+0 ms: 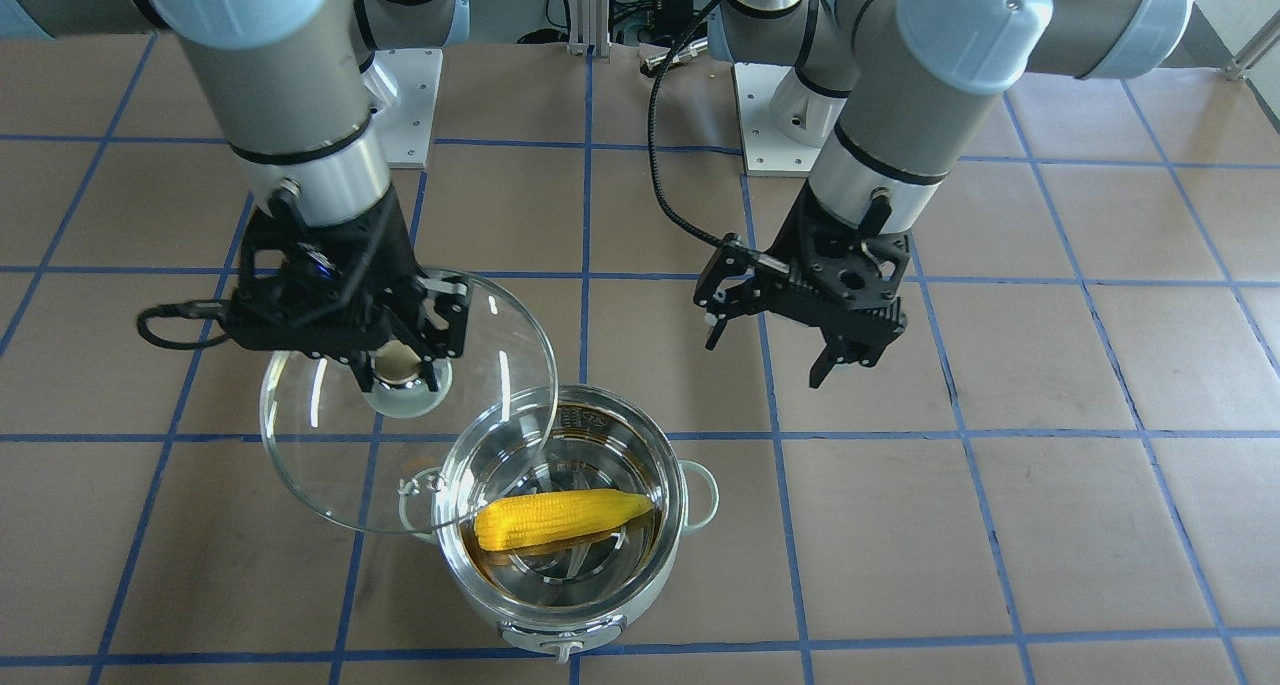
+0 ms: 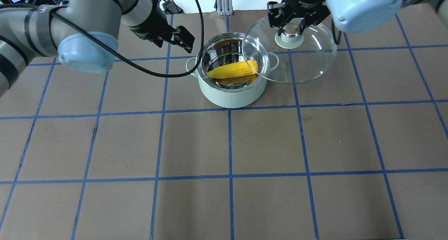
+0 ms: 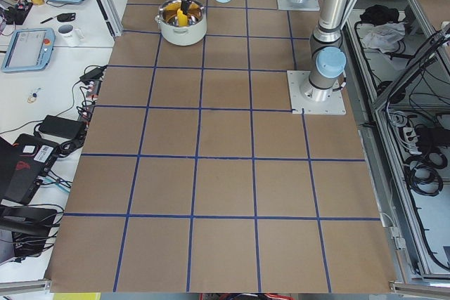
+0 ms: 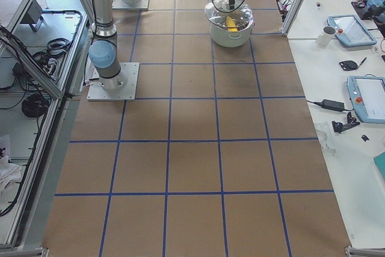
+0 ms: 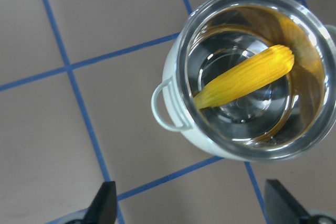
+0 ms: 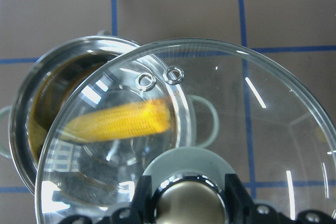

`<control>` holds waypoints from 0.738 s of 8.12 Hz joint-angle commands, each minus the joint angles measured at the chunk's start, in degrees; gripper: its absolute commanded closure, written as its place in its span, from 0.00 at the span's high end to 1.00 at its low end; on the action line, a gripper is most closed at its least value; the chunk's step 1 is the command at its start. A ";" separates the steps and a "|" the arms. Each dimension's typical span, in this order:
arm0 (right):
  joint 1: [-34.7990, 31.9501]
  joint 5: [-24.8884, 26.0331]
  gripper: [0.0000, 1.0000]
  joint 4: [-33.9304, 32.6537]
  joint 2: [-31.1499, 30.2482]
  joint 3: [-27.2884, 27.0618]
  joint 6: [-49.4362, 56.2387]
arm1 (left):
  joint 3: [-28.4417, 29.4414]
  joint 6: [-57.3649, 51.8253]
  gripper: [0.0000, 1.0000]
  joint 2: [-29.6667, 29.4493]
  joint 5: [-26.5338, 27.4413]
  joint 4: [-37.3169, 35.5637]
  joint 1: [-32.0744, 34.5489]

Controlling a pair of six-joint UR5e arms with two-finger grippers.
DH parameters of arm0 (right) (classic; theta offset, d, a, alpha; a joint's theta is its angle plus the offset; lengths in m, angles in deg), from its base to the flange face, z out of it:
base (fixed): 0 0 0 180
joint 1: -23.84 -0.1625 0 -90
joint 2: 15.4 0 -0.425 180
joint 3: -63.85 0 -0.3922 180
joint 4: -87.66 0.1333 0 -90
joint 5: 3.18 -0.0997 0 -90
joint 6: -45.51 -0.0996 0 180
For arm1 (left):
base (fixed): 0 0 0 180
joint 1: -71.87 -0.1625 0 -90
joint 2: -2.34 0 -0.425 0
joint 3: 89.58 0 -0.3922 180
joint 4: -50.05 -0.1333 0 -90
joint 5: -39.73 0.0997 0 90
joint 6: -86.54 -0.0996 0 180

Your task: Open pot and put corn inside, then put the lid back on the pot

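The pale mint-green pot (image 2: 231, 94) stands open at the far middle of the table. The yellow corn (image 2: 232, 69) lies inside it on the steel bottom; it also shows in the left wrist view (image 5: 247, 77). My right gripper (image 2: 289, 29) is shut on the beige knob of the clear glass lid (image 2: 308, 61). It holds the lid tilted above the table beside the pot, with the lid's edge overlapping the pot's rim (image 1: 690, 505). My left gripper (image 1: 766, 357) is open and empty, up in the air on the pot's other side.
The left wrist's black cable (image 2: 154, 70) loops up by the left arm, well clear of the pot. Side benches with tablets (image 4: 367, 97) and a mug (image 4: 328, 35) run along the table's far edge. The arm bases (image 1: 410, 95) stand on the robot's side.
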 commanded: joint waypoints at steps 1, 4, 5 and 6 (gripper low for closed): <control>-4.96 0.56 0.35 -9.68 9.15 2.53 -8.68 | -0.11 1.93 1.00 6.22 3.28 10.98 -5.36; -6.45 0.56 0.35 -13.20 12.33 2.80 -11.85 | -0.29 8.62 1.00 7.38 5.21 14.79 -5.63; -7.07 0.56 0.35 -13.30 12.68 2.97 -12.82 | -0.64 8.88 1.00 7.90 8.08 14.70 -5.63; -7.25 0.56 0.35 -13.21 12.95 3.06 -13.09 | -0.73 9.14 1.00 8.00 9.42 14.44 -5.63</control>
